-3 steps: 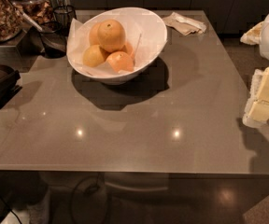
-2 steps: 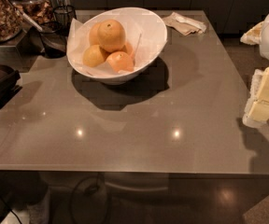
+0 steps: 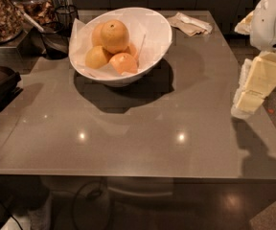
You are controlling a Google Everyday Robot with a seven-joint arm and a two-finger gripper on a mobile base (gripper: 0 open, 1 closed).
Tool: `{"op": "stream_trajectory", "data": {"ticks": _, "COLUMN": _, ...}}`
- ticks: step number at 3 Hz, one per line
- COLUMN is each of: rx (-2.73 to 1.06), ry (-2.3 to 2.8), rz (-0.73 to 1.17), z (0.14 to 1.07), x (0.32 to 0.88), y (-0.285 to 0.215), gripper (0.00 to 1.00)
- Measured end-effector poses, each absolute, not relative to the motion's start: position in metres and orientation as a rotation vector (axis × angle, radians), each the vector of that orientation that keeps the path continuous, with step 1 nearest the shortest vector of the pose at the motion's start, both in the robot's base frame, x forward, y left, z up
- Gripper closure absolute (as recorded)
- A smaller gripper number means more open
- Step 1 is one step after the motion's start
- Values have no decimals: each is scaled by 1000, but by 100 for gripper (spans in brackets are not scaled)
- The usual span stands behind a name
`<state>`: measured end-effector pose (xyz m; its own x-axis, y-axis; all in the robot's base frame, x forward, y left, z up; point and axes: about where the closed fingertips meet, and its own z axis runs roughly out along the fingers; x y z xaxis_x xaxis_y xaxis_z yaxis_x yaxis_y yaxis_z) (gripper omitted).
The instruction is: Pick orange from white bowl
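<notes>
You have the orange (image 3: 114, 36) on top of the heap in the white bowl (image 3: 158, 42), toward the bowl's left side. It is the largest fruit there, with golden-orange peel and a small dark dimple near its top. Its underside is hidden by the fruit it rests on: a paler yellow fruit (image 3: 97, 57) at front left and a reddish-orange fruit (image 3: 124, 63) at front right. A further fruit shows only as a sliver behind the orange's left shoulder. A white paper liner (image 3: 145, 27) covers the bowl's inside wall.

The bowl stands a little left of the middle of the grey glossy tabletop (image 3: 138, 128), near its back edge. The space above the orange is open, and the near and right stretches of the tabletop hold nothing but reflections.

The gripper (image 3: 248, 99) hangs over the right edge of the tabletop, well apart from the bowl. It is open. The white arm housing (image 3: 272, 18) above it is cut off by the frame.

A crumpled napkin (image 3: 189, 24) lies at the back, right of the bowl. Dark clutter (image 3: 51, 35) just left of the bowl is hard to make out.
</notes>
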<state>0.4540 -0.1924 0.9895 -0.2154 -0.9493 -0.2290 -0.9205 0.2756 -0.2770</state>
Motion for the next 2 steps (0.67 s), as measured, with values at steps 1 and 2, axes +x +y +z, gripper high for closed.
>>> {"op": "stream_trajectory", "data": {"ticks": 1, "rx": -1750, "ry": 2107, "rz": -57, "z": 994, "x": 467, "y": -167, "gripper": 0}}
{"op": "stream_trajectory", "data": {"ticks": 2, "rx": -1751, "ry": 2103, "rz": -56, "z": 995, "x": 467, "y": -166, "gripper": 0}}
